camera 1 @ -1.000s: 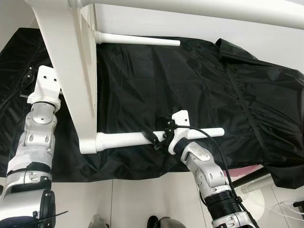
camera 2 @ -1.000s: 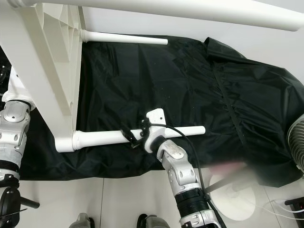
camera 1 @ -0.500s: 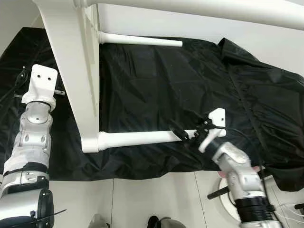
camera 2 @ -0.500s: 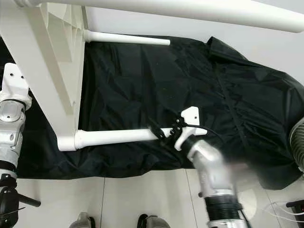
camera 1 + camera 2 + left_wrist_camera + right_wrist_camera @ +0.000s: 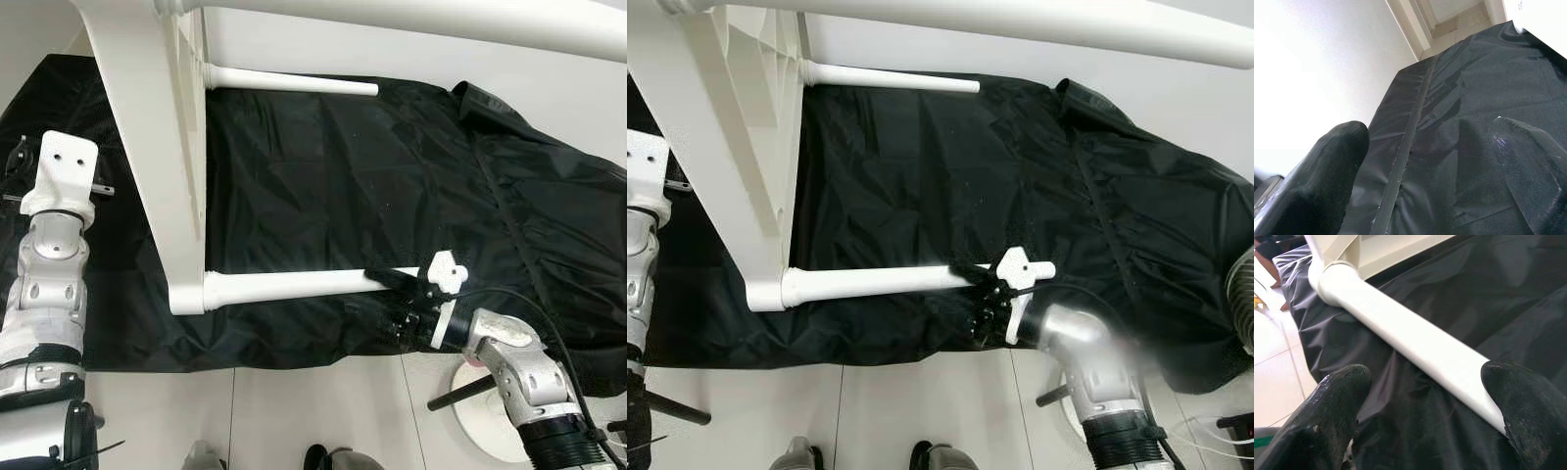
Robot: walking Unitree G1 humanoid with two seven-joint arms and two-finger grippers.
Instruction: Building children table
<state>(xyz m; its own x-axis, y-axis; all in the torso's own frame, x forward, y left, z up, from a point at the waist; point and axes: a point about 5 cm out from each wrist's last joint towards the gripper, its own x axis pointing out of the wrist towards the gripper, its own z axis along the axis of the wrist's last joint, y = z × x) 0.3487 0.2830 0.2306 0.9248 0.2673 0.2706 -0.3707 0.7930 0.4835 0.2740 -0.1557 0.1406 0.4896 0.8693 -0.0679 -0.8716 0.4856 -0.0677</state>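
At the near edge of the black sheet (image 5: 343, 186), the right pincer (image 5: 397, 294) has its fingers spread wide around the free end of the near leg (image 5: 294, 285), not clamped on it. That leg joins the white table (image 5: 147, 147), lying on its side. The left pincer (image 5: 1425, 161) hovers open over the sheet's left part, holding nothing. The far leg (image 5: 294, 80) lies along the far edge.

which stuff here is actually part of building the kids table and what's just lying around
Part of the job:
- white table frame, on its side
- near table leg, with the open right gripper at its free end
- far table leg
- left gripper, open, beside the frame

Just lying about:
- black cloth under the parts
- round white stand base on the floor
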